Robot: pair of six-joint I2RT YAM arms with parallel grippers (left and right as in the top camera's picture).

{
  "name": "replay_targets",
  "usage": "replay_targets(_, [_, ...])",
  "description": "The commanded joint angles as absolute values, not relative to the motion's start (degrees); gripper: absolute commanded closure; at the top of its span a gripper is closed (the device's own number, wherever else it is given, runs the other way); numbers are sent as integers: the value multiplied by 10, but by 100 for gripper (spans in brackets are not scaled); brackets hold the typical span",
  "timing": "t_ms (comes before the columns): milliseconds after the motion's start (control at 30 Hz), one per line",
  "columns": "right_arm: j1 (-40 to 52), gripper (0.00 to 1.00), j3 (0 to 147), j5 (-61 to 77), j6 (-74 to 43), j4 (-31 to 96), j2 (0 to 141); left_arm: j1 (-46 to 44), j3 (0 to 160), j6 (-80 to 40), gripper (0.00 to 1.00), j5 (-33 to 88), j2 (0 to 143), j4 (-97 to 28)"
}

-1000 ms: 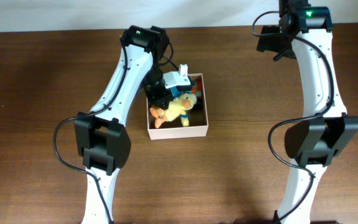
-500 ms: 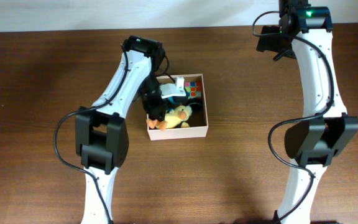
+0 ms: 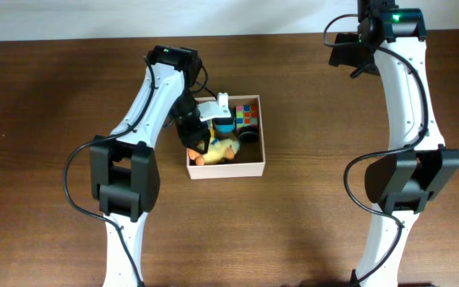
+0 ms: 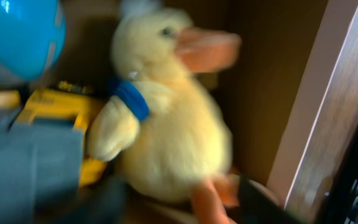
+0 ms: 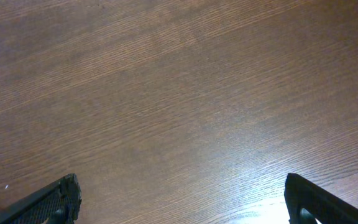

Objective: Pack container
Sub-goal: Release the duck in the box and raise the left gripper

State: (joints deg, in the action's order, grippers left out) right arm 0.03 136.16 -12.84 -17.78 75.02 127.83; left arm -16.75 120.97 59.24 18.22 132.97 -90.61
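The container (image 3: 228,170), a square white-walled box with a brown inside (image 4: 269,93), sits at mid-table. A yellow plush duck (image 3: 217,151) lies in its front left part, on its side. My left gripper (image 3: 197,142) hangs over the box's left wall, right at the duck. In the left wrist view the duck (image 4: 166,124) fills the frame, its orange feet between the spread jaws of my left gripper (image 4: 179,208), which is open. My right gripper (image 3: 345,53) is far off at the back right, open over bare wood (image 5: 182,199).
A colourful cube (image 3: 248,108), a blue and white toy (image 3: 225,123) and a dark round thing (image 3: 250,135) also lie in the box. A yellow toy (image 4: 48,106) sits beside the duck. Brown table surrounds the box.
My left gripper swung left and down, setting the duck in the box's front left. Its jaws, shut on the duck before, now stand apart. The right arm has not moved.
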Motion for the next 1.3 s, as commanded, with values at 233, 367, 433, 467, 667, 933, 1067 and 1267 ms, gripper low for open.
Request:
replay_targets(233, [-1,1,1359,-138,-181,750,1280,-164,1208,601,1,182,1318,-898])
replay_targets(367, [-1,1,1359,-138,-181,750,1280,-164,1211,601,1,182,1317,-885])
replay_targets(433, [-1,2,1359,-138,-181,750,1280,-164,1220,601,1,182,1317,-885])
replay_targets(467, [-1,1,1359,-138,-181,750,1280,-165,1228,597,1,182,1317,-885])
replay_targets(667, [-1,1,1359,-138,-181,750,1280,-174,1290,581,1,188,1317,-885])
replay_targets(933, [-1,1,1359,-138,-181,750,1280,-196,1347,581,1,188,1317,-864])
replay_targets(1067, [-1,1,1359,-138,-181,750,1280,-197,1374,504,1,178,1317,-803])
replay_targets(1267, [0,2,1359,-138,-181,750,1280,-192,1410,360,1,103,1317,-687])
